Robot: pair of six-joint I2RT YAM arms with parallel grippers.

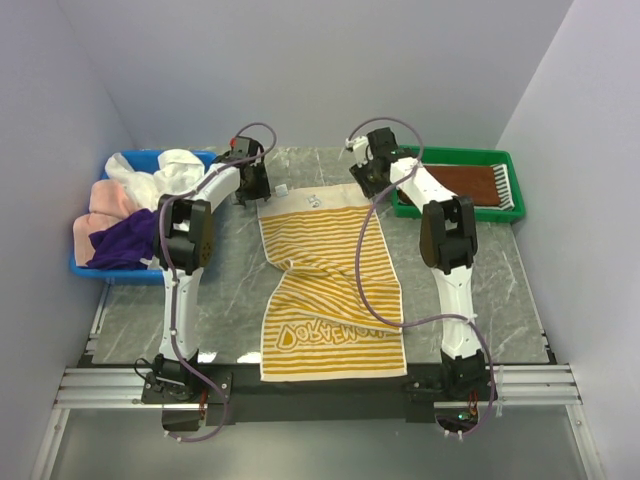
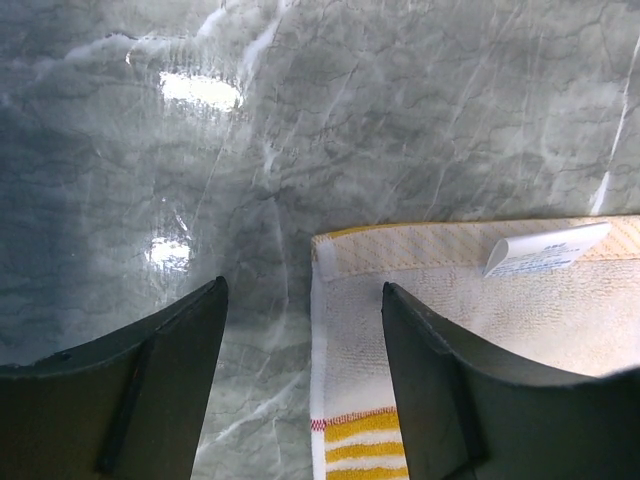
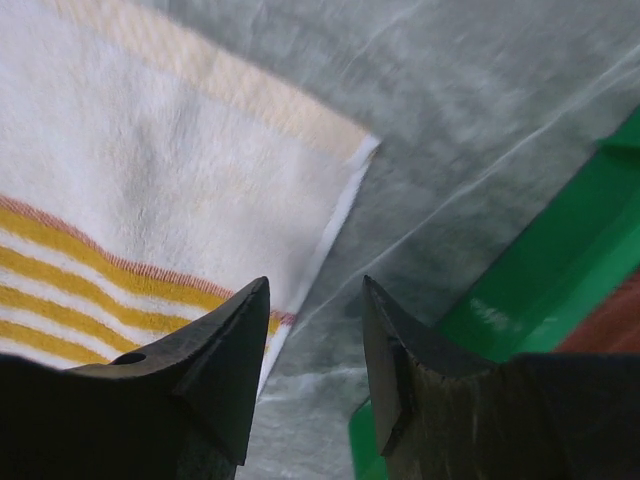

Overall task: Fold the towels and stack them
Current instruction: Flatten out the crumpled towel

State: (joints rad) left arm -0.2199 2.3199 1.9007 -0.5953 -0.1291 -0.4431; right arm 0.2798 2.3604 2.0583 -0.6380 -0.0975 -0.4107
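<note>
Grey marble table (image 1: 520, 290) fills the booth, and one yellow-striped towel (image 1: 325, 290) lies spread across its middle, rumpled halfway down and not yet folded. At its two far corners sit the left gripper (image 2: 300, 300) and the right gripper (image 3: 315, 290), both with jaws apart and nothing pinched. A brown towel (image 1: 460, 182) lies flat in the green tray (image 1: 455, 152). The heap of towels (image 1: 140, 195) in the blue bin (image 1: 85, 268) waits, so I'd say most work remains.
</note>
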